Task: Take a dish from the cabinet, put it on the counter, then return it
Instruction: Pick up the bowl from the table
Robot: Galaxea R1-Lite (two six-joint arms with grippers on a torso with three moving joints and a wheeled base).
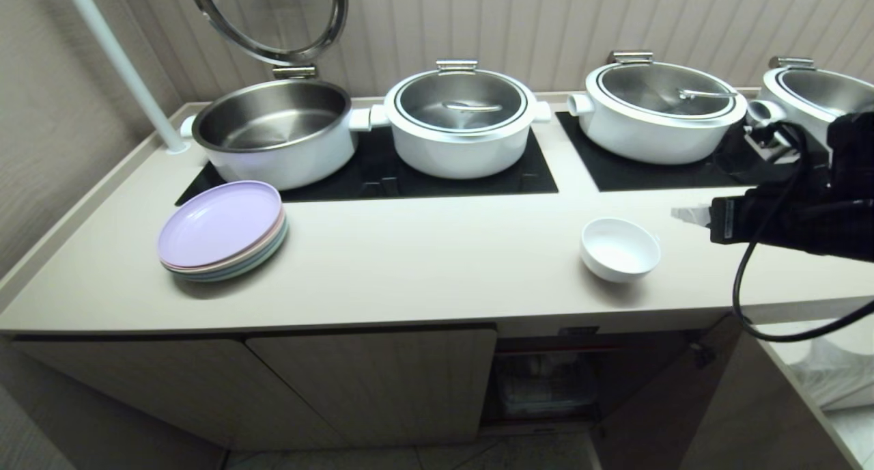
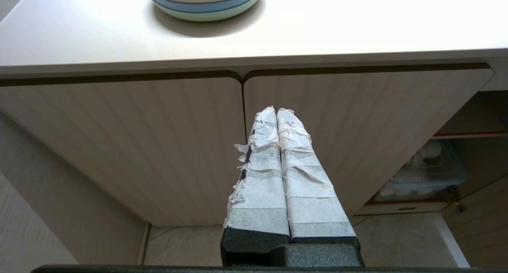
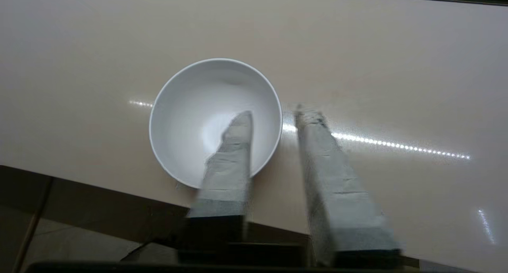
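Beige counter (image 1: 423, 251) bears the dish (image 1: 620, 249); right gripper (image 3: 270, 118), mostly cut off, is off to its right, unclenched; left gripper (image 2: 276, 114) clenched.

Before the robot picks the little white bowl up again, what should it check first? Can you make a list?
1. Bowl sits upright on the counter: ok.
2. Bowl is empty inside: ok.
3. Right gripper is lined up on the bowl's rim: not ok, it is off to the bowl's right.
4. Right gripper has a firm grip on the rim: not ok, the fingers stand apart and are not yet pinching it.
5. Cabinet door below is open for the return: ok.
6. Left gripper is shut and parked low in front of the closed doors, out of the way: ok.
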